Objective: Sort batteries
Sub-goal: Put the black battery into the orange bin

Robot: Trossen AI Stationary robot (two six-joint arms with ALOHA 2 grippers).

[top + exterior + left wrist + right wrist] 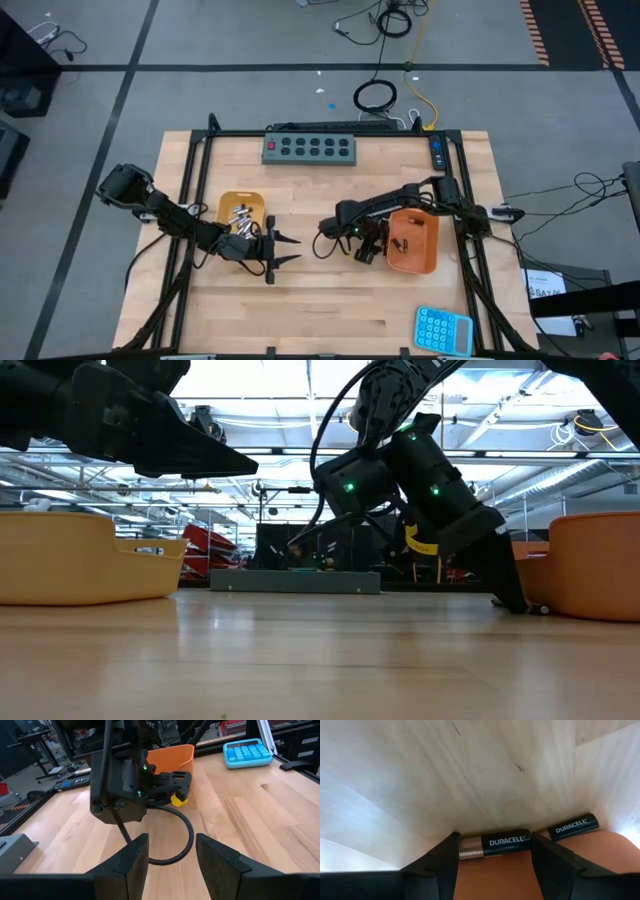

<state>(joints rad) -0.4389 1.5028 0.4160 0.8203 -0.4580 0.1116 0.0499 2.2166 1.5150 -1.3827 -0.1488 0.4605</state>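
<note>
a lab or workshop: taped concrete floor (pixel 250 40), loose cables (pixel 390 20), wooden workbench (pixel 330 300).

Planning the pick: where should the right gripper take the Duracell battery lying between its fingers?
Grip the battery across its dark mid-body, coming straight down: it lies flat on the table, and the right gripper already straddles it.

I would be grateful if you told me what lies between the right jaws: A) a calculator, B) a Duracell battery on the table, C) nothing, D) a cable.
B: the right wrist view shows a Duracell battery lying crosswise on the table between the right gripper's jaws.
</note>
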